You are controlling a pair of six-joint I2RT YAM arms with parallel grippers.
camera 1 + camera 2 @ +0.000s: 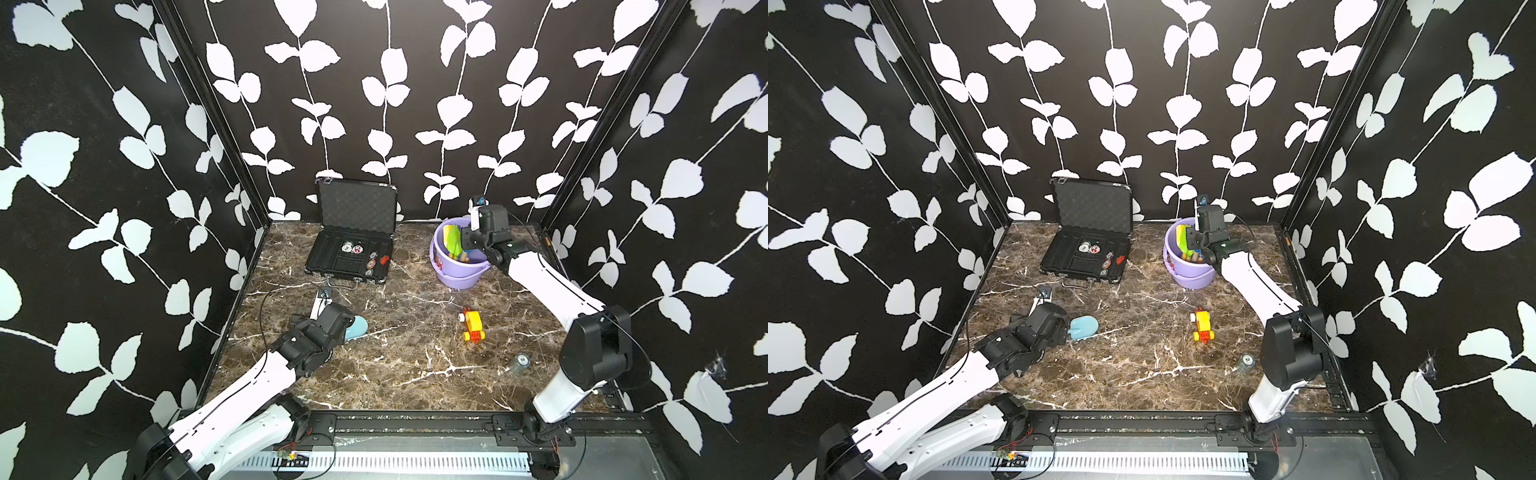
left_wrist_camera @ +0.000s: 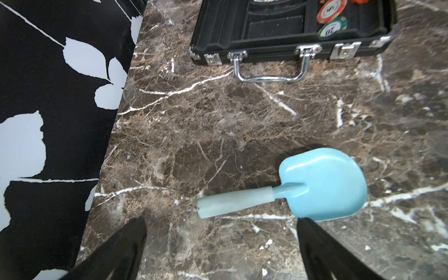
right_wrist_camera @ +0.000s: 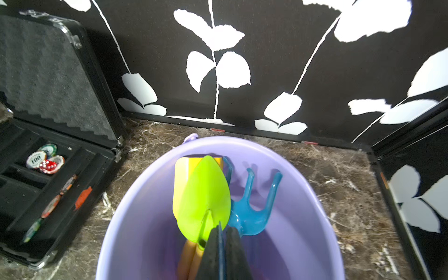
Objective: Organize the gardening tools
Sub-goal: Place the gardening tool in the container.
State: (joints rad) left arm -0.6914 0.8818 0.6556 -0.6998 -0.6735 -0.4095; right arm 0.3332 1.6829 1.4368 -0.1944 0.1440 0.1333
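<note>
Right wrist view: right gripper (image 3: pixel 221 229) clamps a thin blue tool (image 3: pixel 220 254) in the bucket (image 3: pixel 145 184); left gripper (image 2: pixel 221 221) gapes beside the light-blue shovel (image 2: pixel 320 184).

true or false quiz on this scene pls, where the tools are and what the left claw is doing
1. The light-blue shovel lies on the table, outside the purple bucket. True.
2. The left claw is shut on that shovel. False: it is open and not gripping it.
3. The green shovel and blue fork are in the bucket. True.
4. The black case is closed. False: its lid stands up.
5. The yellow toy vehicle sits in the bucket. False: it is on the table.
</note>
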